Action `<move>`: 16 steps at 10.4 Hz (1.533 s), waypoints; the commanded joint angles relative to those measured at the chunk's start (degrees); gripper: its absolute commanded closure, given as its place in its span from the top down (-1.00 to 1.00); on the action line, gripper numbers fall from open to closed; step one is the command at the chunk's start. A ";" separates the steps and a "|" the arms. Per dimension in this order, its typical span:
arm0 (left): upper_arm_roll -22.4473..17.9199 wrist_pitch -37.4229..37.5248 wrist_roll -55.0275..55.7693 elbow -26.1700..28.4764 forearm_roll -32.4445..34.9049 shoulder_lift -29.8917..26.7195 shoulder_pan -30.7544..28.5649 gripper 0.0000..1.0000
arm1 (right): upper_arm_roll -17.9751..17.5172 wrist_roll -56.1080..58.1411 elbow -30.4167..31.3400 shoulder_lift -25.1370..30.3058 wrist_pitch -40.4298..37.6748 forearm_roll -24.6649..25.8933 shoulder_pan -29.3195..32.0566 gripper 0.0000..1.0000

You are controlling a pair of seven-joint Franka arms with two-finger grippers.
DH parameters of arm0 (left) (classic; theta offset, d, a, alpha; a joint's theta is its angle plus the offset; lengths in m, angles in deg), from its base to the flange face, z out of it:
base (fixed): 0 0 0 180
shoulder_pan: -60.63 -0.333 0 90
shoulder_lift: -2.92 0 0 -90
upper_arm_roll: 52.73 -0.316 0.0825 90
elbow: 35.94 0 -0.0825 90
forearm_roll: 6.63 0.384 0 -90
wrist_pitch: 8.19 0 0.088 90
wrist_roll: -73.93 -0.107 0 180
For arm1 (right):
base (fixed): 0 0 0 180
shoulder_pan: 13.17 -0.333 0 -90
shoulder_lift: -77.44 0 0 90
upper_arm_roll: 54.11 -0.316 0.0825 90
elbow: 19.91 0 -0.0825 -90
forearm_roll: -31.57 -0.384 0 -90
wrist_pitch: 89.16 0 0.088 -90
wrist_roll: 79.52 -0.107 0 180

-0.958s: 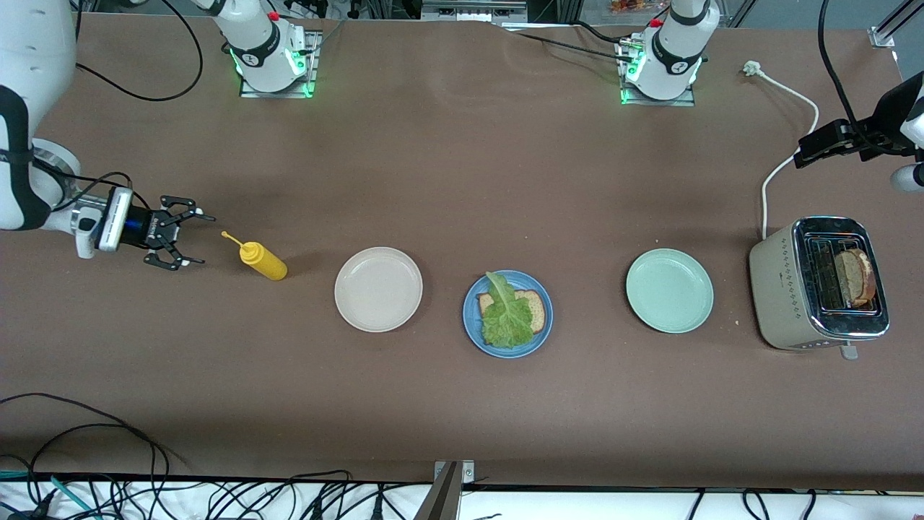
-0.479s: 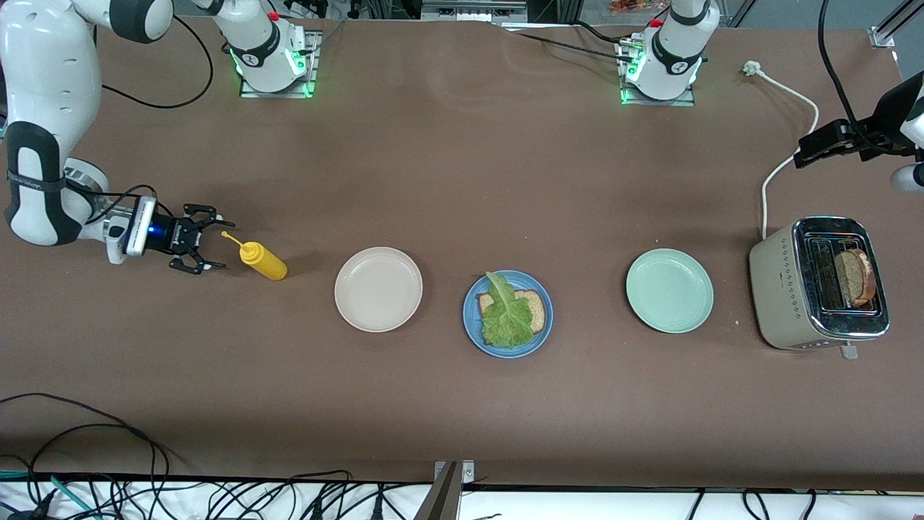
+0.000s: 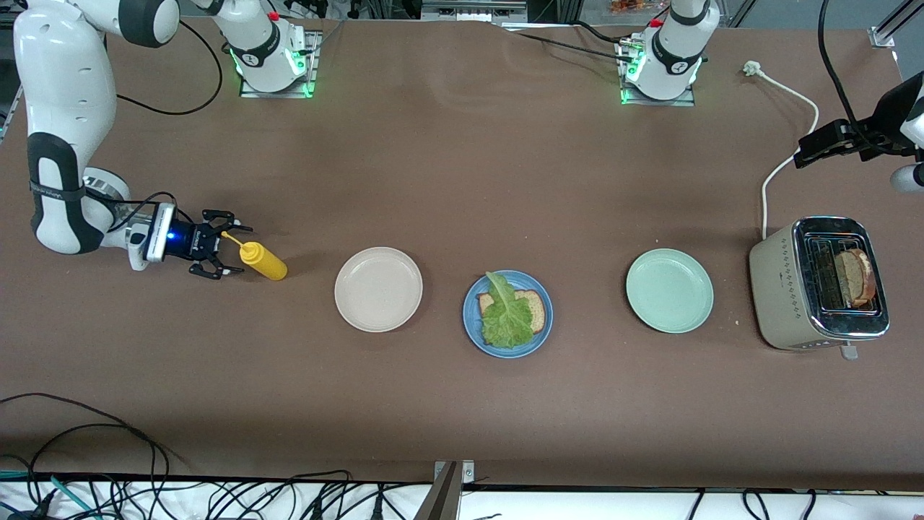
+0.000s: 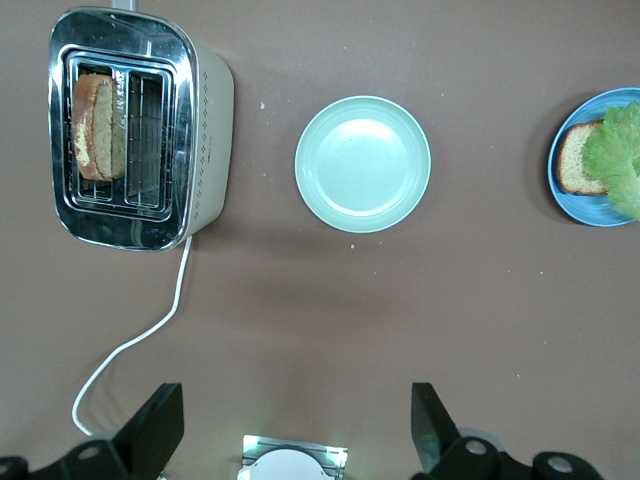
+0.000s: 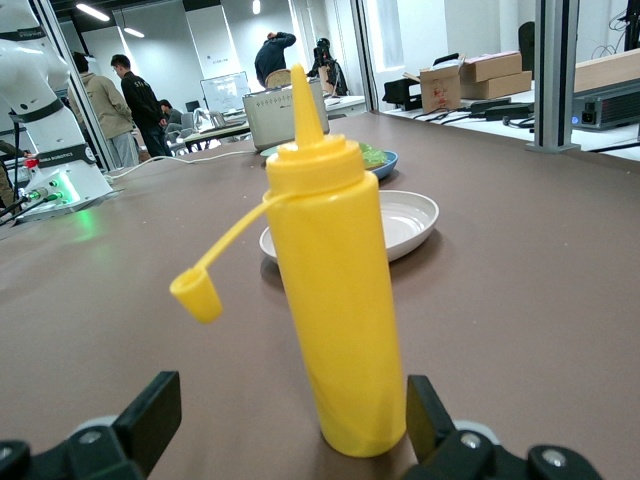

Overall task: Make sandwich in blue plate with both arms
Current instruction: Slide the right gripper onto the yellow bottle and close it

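Observation:
The blue plate point(image 3: 505, 352) sits mid-table with a bread slice point(image 3: 536, 307) on it and a lettuce leaf point(image 3: 505, 318) on the bread. A second bread slice point(image 3: 855, 276) stands in the toaster point(image 3: 783, 289). My right gripper point(image 3: 220, 253) is open, low over the table, its fingers on either side of a yellow squeeze bottle point(image 3: 263, 261). In the right wrist view the bottle point(image 5: 335, 300) stands upright between the open fingers of the right gripper point(image 5: 290, 415), untouched. My left gripper point(image 3: 823, 144) waits high over the toaster's cable, and the left wrist view shows the left gripper point(image 4: 295, 420) open and empty.
A beige-white plate point(image 3: 378, 289) lies between the bottle and the blue plate. A mint-green plate point(image 3: 669, 290) lies between the blue plate and the toaster. The toaster's white cable point(image 3: 779, 166) runs toward the left arm's base. The bottle's cap point(image 5: 195, 293) hangs open on its strap.
My right gripper has moved along the table toward the yellow bottle and now brackets its top. The left arm, plates and food have not moved.

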 commanded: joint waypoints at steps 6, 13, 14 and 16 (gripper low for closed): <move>0.23 1.12 0.47 -1.75 1.80 0.66 -0.13 1.00 | -1.28 0.98 -1.17 -1.53 -1.29 -1.80 1.05 1.00; 0.23 1.12 0.47 -1.75 1.80 0.66 -0.13 1.00 | -3.83 0.98 -3.36 -2.93 -1.29 -3.73 0.97 1.00; 0.32 1.12 0.47 -1.75 1.80 0.66 -0.13 1.00 | -4.96 0.98 -3.80 -3.46 -1.29 -4.60 1.05 1.00; 0.23 1.12 0.47 -1.75 1.80 0.66 -0.13 1.00 | -6.02 0.89 -3.98 -3.64 -1.02 -5.93 1.05 1.00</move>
